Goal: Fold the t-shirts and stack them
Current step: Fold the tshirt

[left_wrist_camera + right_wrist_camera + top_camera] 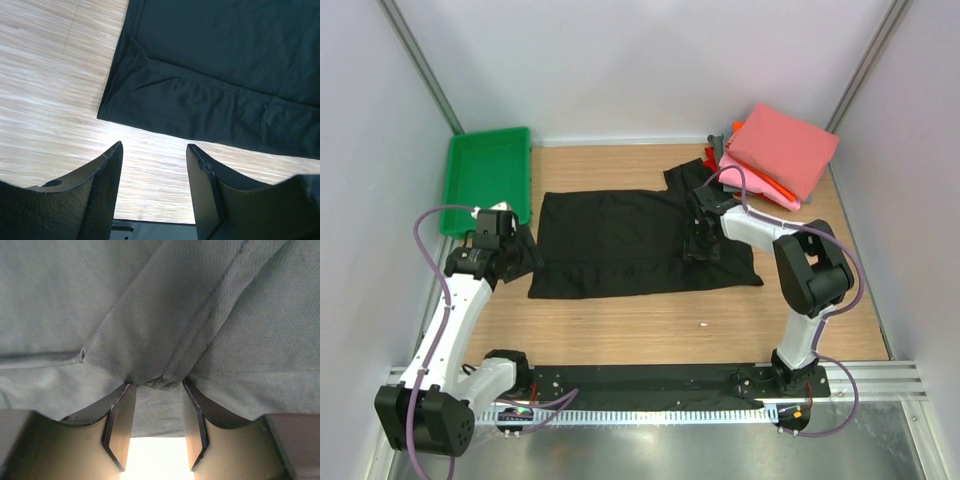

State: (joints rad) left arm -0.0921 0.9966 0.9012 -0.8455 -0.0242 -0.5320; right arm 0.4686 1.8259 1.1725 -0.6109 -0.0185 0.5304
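One shirt unfolded: a plain black cloth t-shirt [620, 240] was laid flat mid-way across the pale wooden table [620, 330].
Finished pile: a stack of folded shirts [782, 150], salmon-pink uppermost, was set at the far-right corner.
Left gripper [152, 147]: half open, nothing held, hung just beside the shirt's near-left corner.
Right gripper [157, 385]: closing on a raised ridge of the black cloth.
Step judged: first fold, left corner not yet taken.
Doing it well: the hem should be caught through both layers and both ends lifted level, so no cloth is dragged.
Views: the right gripper at the cloth was shown by the right wrist and from above; the green plastic tray [488, 170] and the pile were shown only from above.
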